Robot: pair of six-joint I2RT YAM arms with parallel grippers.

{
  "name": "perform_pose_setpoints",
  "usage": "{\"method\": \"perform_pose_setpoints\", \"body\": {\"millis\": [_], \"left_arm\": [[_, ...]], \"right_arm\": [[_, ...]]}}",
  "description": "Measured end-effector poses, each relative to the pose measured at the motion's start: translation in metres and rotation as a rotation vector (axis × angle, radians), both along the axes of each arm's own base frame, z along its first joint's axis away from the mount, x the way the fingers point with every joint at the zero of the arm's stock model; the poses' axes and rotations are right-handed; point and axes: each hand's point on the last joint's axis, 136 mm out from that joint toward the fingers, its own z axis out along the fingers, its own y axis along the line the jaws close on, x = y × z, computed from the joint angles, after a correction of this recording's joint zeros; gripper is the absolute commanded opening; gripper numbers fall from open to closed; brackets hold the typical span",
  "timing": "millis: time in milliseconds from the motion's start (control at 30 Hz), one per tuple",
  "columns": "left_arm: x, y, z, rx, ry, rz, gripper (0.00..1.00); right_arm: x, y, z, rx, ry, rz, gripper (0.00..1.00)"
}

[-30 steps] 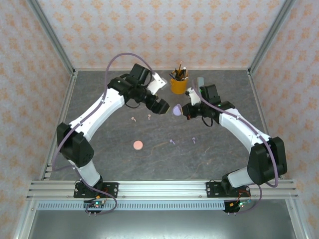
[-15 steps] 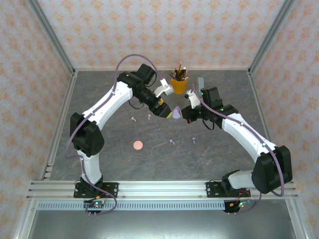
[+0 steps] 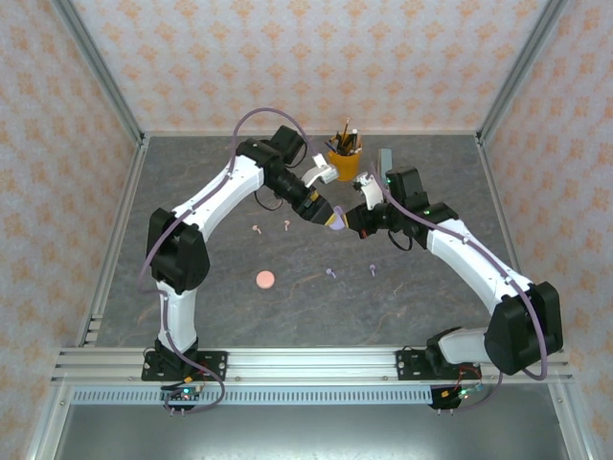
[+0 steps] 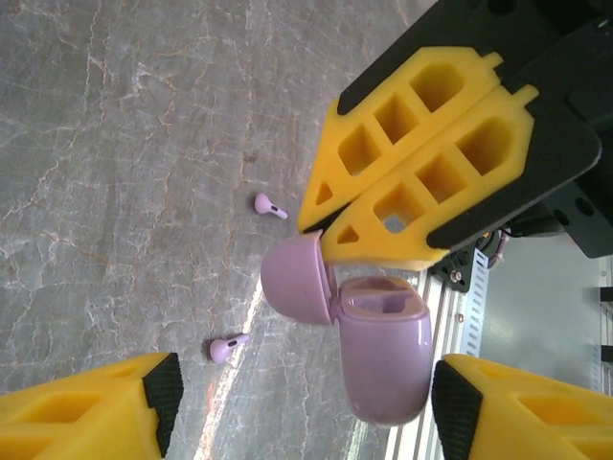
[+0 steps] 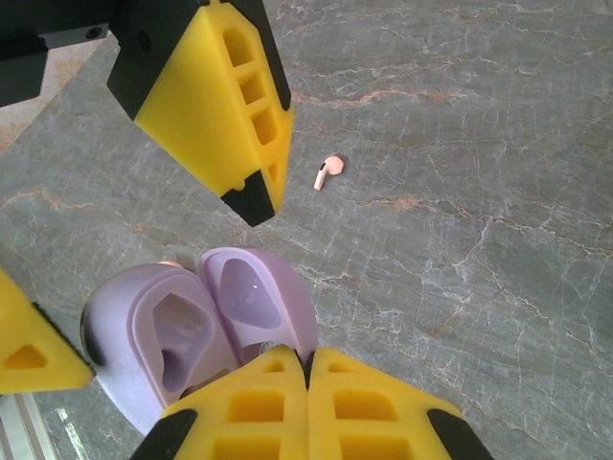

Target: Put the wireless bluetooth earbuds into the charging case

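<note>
A yellow-orange pencil cup [image 3: 343, 164] stands upright at twelve o'clock on the grey marbled table [image 3: 192, 287], near its far edge — pencils [image 3: 346, 139] bristle from its top. Patterned peach walls [image 3: 316, 57] close three sides; an aluminium rail [image 3: 306, 362] runs along six o'clock.

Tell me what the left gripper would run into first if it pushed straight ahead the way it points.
Most likely the open lilac case, which the right gripper holds up just ahead, in line with the gap of the left gripper. The table lies beyond; how far is unclear.
</note>
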Motion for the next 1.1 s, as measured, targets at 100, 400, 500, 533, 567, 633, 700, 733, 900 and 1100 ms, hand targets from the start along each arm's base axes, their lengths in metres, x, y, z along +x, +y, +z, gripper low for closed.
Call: {"method": "perform_pose_setpoints", "body": {"millis": [100,400,500,533,567,633,700,733,900,1100], "left_arm": [[0.001,-0.002,0.0,-0.012,0.008,0.002,0.67],[-0.004,-0.01,0.001,-0.034,0.022,-0.019,0.58],[-0.007,-0.012,0.002,-0.04,0.025,-0.03,0.56],[-0.007,-0.013,0.001,-0.041,0.028,-0.03,0.55],[-0.007,-0.013,0.0,-0.041,0.03,-0.031,0.54],[-0.007,-0.013,-0.001,-0.041,0.035,-0.033,0.51],[-0.008,-0.015,-0.003,-0.042,0.04,-0.039,0.47],[-0.009,-0.015,-0.003,-0.043,0.041,-0.041,0.46],[-0.011,-0.015,-0.003,-0.043,0.048,-0.046,0.39],[-0.016,-0.017,-0.002,-0.045,0.052,-0.061,0.38]], "right_arm": [[0.0,0.001,0.0,0.001,-0.001,0.002,0.0],[0.0,0.001,0.001,0.003,-0.004,0.003,0.0],[0.0,0.001,0.001,0.004,-0.003,0.004,0.0],[0.0,0.001,0.001,0.004,-0.003,0.004,0.0],[0.0,0.001,0.001,0.004,-0.003,0.004,0.0],[0.0,0.001,0.001,0.004,-0.003,0.004,0.0],[0.0,0.001,0.001,0.003,-0.003,0.004,0.0],[0.0,0.001,0.0,0.003,-0.002,0.004,0.0],[0.001,0.001,-0.001,0.002,0.001,0.001,0.0],[0.001,0.001,-0.001,0.0,0.003,0.0,0.0]]}}
